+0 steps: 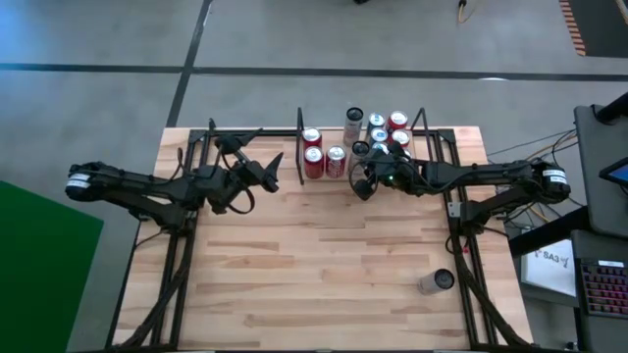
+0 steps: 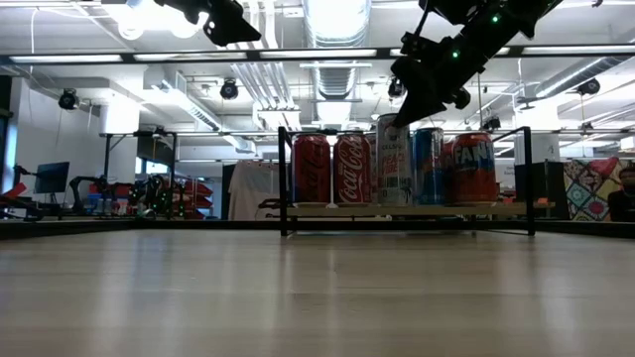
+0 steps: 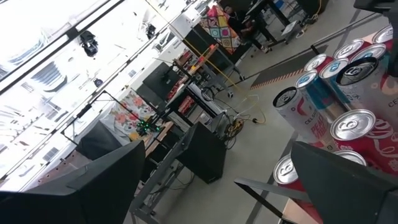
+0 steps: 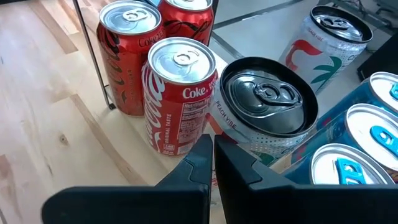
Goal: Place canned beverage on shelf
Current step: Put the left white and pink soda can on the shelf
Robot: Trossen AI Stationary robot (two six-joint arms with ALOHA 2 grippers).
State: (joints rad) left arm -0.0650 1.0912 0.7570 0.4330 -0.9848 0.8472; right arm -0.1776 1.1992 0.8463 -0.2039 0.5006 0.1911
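shelf [image 1: 429,128] holding upright cans [image 1: 324,160], right tool [image 1: 365,175] closed

High cam is looking straight down on the whole table [image 1: 324,265], shelf [image 1: 339,176] at top centre. Low cam is sitting at tabletop level, facing the shelf [image 2: 407,209] w/ room behind. Right wrist cam is hovering close over the cans [image 4: 177,93]; left wrist cam is catching them at right edge, tilted.

Red Coke cans [image 4: 177,93], blue cans [image 4: 379,134], perhaps white palm-printed can [image 4: 323,40].
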